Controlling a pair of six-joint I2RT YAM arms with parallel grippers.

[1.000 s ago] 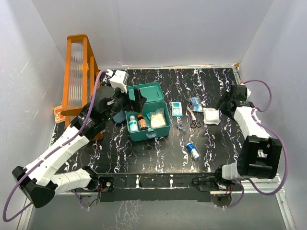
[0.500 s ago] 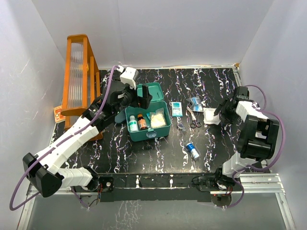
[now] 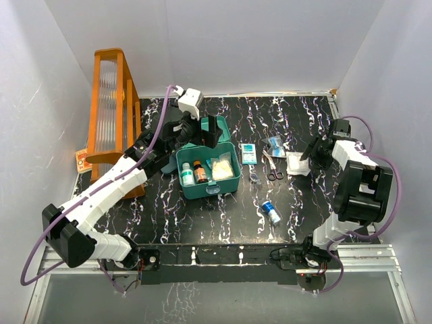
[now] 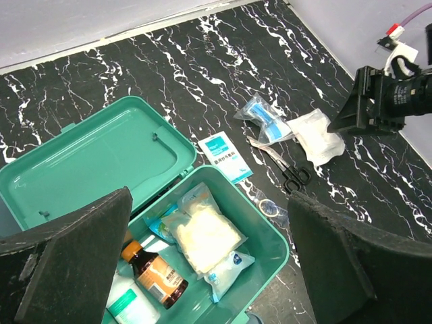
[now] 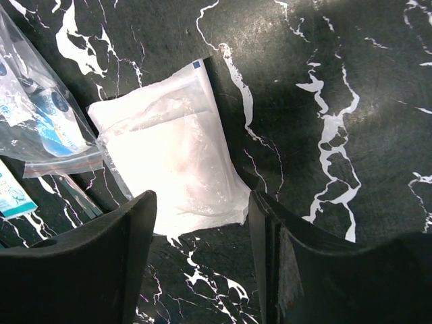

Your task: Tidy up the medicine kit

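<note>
**Teal-green rectangular plastic medicine kit [image 3: 202, 191] stands on the black, white-veined tabletop [image 3: 202, 223], its lid thrown back, with both pincers spread.**

The left gripper [image 3: 202, 131] hangs over the kit's raised lid with its fingers [image 4: 67, 270] at full stretch and nothing between them. Inside the kit stand a white bottle with a green label [image 3: 187, 175] and a brown glass bottle with an orange label [image 3: 200, 173], beside a pale gauze packet [image 3: 221, 169]. Just right of the kit lies a blue-and-white sachet [image 3: 249, 154]. Further right lie black-handled scissors [image 3: 273, 169], and beyond them a white soft plastic pouch [image 5: 172, 162]. The right gripper [image 5: 202, 263] is low over that pouch. Its jaws are apart and straddle the pouch's near edge, with no squeeze visible. A tall orange slatted rack [image 3: 108, 115] stands left of the kit.
</note>
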